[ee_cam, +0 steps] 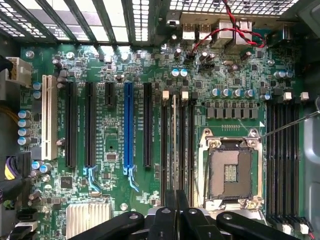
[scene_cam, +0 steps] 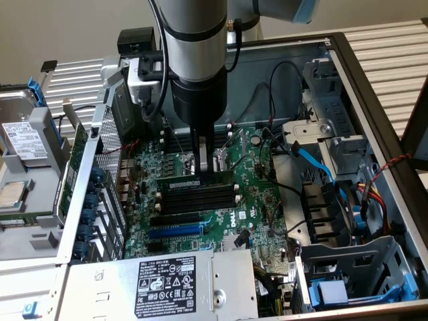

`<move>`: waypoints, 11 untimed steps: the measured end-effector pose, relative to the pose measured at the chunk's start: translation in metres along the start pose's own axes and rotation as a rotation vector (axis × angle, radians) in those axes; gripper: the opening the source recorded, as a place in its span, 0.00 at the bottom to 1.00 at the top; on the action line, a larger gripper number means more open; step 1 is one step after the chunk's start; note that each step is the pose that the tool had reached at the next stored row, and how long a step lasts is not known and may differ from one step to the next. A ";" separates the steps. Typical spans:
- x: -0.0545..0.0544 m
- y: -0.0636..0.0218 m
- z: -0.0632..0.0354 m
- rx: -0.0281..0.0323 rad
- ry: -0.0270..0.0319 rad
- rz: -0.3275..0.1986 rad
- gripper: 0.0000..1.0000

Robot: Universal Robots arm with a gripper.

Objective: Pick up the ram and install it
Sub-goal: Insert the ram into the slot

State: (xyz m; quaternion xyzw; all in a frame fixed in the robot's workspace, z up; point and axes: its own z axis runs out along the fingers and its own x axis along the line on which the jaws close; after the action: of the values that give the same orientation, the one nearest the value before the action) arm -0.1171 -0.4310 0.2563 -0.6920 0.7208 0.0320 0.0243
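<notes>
One claw [scene_cam: 204, 170] tight on the ram [scene_cam: 182, 180] above a green motherboard [scene_cam: 257, 194], case [scene_cam: 281, 53] open.

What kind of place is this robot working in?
Probably a computer assembly or repair bench: an open grey metal desktop case, its green motherboard exposed, and a silver hard drive lying outside it.

Exterior high, oblique; wrist straight down; share motherboard [scene_cam: 257, 200] [ee_cam: 112, 120].
</notes>
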 end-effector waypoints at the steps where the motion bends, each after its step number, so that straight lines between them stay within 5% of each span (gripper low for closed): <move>1: 0.000 0.0000 0.0005 0.0003 0.0066 0.000 0.12; 3: 0.000 -0.0001 0.0013 0.0006 0.0172 -0.002 0.12; 11: 0.000 -0.0001 0.0047 0.0004 0.0223 -0.007 0.12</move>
State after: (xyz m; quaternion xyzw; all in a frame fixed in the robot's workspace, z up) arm -0.1171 -0.4308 0.2515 -0.6947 0.7187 0.0240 0.0165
